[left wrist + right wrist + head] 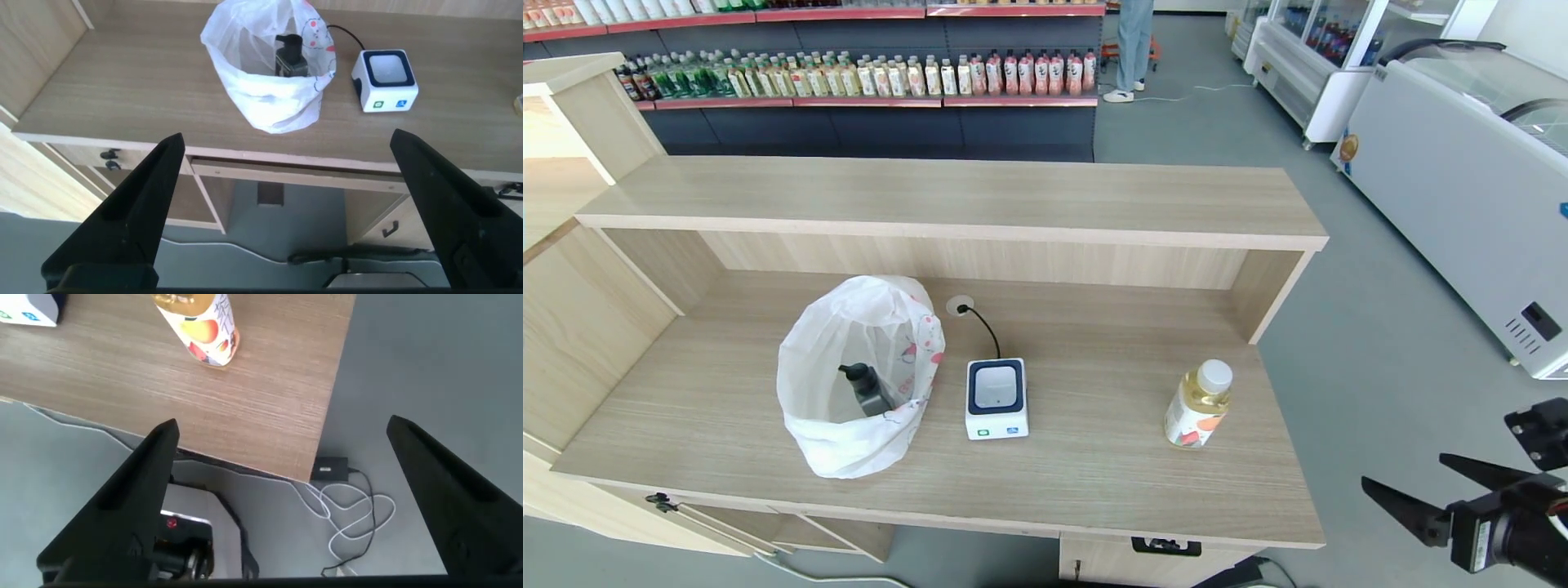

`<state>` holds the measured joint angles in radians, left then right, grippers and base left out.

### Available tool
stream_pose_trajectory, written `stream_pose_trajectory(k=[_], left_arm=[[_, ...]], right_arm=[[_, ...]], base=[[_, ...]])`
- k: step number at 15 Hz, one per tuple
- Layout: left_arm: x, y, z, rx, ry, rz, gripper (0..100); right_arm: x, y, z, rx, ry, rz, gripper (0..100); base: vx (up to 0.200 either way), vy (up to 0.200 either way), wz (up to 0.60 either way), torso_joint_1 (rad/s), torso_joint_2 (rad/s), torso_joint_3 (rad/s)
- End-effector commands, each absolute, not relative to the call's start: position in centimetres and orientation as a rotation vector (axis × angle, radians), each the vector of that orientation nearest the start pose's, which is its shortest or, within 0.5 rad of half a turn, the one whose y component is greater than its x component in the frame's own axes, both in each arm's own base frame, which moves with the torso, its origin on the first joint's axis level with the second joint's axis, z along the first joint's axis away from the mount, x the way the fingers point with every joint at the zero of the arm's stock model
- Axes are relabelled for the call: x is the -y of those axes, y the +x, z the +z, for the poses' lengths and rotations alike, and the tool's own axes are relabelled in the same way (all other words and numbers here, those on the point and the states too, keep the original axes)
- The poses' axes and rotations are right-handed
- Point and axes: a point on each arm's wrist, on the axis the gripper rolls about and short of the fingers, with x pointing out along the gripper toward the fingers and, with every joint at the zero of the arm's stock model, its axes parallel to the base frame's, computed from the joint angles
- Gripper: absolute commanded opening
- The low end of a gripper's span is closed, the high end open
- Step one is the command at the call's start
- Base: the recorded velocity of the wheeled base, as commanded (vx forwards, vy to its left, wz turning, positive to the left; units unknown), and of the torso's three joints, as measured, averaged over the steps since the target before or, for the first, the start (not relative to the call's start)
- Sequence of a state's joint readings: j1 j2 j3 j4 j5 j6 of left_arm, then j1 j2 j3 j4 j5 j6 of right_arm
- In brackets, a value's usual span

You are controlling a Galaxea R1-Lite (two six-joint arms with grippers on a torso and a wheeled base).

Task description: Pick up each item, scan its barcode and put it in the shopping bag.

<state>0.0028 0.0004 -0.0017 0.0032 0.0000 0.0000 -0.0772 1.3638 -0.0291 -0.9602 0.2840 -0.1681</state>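
Note:
A drink bottle (1199, 404) with yellow liquid, a white cap and a fruit label stands upright on the right part of the wooden counter (1094, 465). The white scanner (996, 398) sits mid-counter. Left of it the white shopping bag (858, 376) stands open with a dark bottle (870, 390) inside. My right gripper (1403, 469) hangs open off the counter's front right corner, below and to the right of the drink bottle (204, 327); its fingers (131, 498) hold nothing. My left gripper (286, 139) is open in front of the counter, facing the bag (270, 73) and the scanner (386, 77).
A raised ledge (947, 200) runs along the back of the counter, with side walls at both ends. A black cable (984, 327) leads from the scanner to a grommet. Chest freezers (1462, 188) stand to the right. A power adapter (331, 468) and cords lie on the floor.

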Motion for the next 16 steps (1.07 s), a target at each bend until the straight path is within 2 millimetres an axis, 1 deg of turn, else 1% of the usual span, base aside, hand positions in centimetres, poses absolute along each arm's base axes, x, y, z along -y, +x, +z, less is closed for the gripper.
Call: stream_pose_trajectory(k=[1, 2, 5, 7, 11, 12, 13, 15, 16], left_arm=[[0.0, -2.3, 7.6, -0.002, 0.0, 0.003, 100], [0.0, -2.3, 7.6, -0.002, 0.0, 0.003, 100], [0.0, -2.3, 7.6, -0.002, 0.0, 0.003, 100], [0.0, -2.3, 7.6, -0.002, 0.0, 0.003, 100], [0.0, -2.3, 7.6, -0.002, 0.0, 0.003, 100], [0.0, -2.3, 7.6, -0.002, 0.0, 0.003, 100], [0.0, -2.3, 7.6, -0.002, 0.0, 0.003, 100], [0.0, -2.3, 7.6, -0.002, 0.0, 0.003, 100], [0.0, -2.3, 7.6, -0.002, 0.0, 0.003, 100]], right_arm=[[-1.0, 16.8, 8.4, -0.454, -0.082, 0.294, 100], [-2.4, 17.9, 7.7, -0.458, -0.039, 0.283, 100], [-4.4, 19.8, 6.3, -0.431, -0.056, 0.255, 100], [-4.8, 20.9, 5.4, -0.421, -0.068, 0.23, 100], [-5.6, 22.6, 4.1, -0.377, -0.06, 0.244, 100], [-5.9, 23.1, 3.5, -0.391, -0.048, 0.25, 100], [-6.0, 23.3, 3.5, -0.388, -0.047, 0.251, 100], [-6.5, 25.2, 2.9, -0.367, -0.026, 0.248, 100], [-6.7, 25.8, 2.6, -0.363, -0.011, 0.249, 100]], base=[[0.0, 0.0, 0.0, 0.0, 0.0, 0.0], [0.0, 0.0, 0.0, 0.0, 0.0, 0.0], [0.0, 0.0, 0.0, 0.0, 0.0, 0.0], [0.0, 0.0, 0.0, 0.0, 0.0, 0.0], [0.0, 0.0, 0.0, 0.0, 0.0, 0.0], [0.0, 0.0, 0.0, 0.0, 0.0, 0.0], [0.0, 0.0, 0.0, 0.0, 0.0, 0.0], [0.0, 0.0, 0.0, 0.0, 0.0, 0.0], [0.0, 0.0, 0.0, 0.0, 0.0, 0.0]])
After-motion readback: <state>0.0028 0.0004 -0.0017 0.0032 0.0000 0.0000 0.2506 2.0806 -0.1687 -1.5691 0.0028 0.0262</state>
